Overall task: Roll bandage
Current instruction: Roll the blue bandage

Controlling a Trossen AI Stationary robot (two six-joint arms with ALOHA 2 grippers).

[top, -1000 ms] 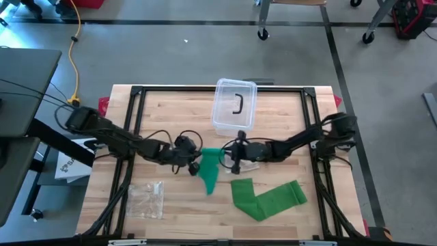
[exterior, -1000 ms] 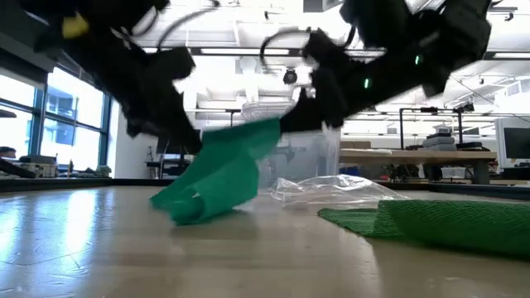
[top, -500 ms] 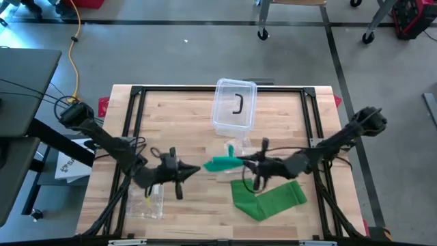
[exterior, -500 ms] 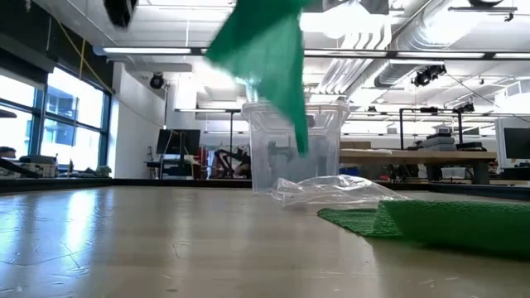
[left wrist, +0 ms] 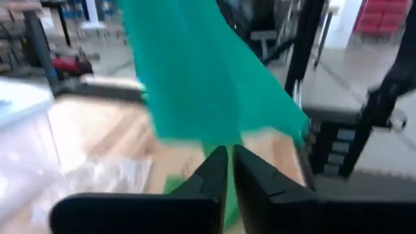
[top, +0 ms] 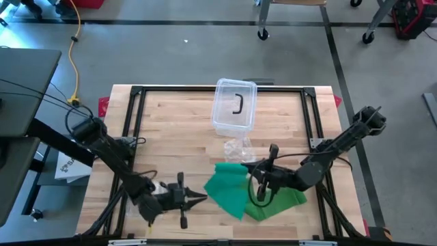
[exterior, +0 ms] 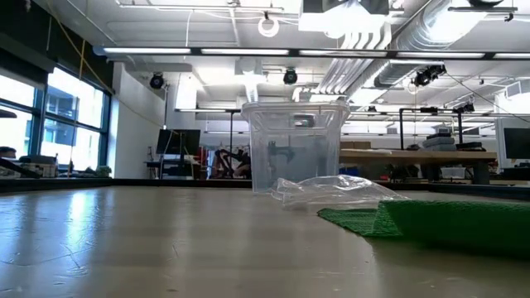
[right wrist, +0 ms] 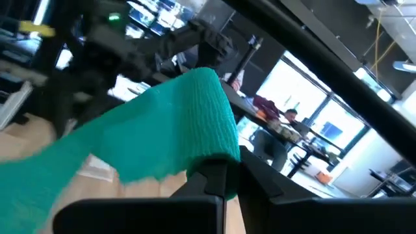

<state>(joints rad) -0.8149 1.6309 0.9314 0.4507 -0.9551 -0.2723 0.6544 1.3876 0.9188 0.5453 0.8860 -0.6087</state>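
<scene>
A green bandage [top: 229, 188] hangs in the air over the table's near middle, spread out as a wide sheet between my two grippers. My left gripper [top: 203, 199] is at its near left corner, with only a thin gap between the fingers. My right gripper [top: 254, 178] is shut at the bandage's far right end. A second green bandage [top: 290, 198] lies flat on the table, partly under the held one. The low view shows neither gripper nor the held bandage. My left gripper holds nothing between its nearly closed fingers, coming level from the table's left. The bandage rises slack ahead of the fingers, clear of the table. My right gripper pinches the bandage's far end [right wrist: 214, 156] between its two fingers, level, from the table's right. The cloth bends over the fingertips in a rounded fold [right wrist: 218, 110] and trails away toward the left arm, lifted clear.
A clear plastic container [top: 234, 104] with a dark piece inside stands at the far middle. A crumpled clear wrapper [top: 237, 147] lies just in front of it. Another clear wrapper [top: 147, 198] lies near the front left, under my left arm. A black frame [top: 136, 92] borders the table.
Both grippers have gone up and toward the table's near edge, the right one also toward the right, and both wrists have rolled. The bandage, whose lower end lay on the table, is lifted clear, has left the low view and has spread out wide.
</scene>
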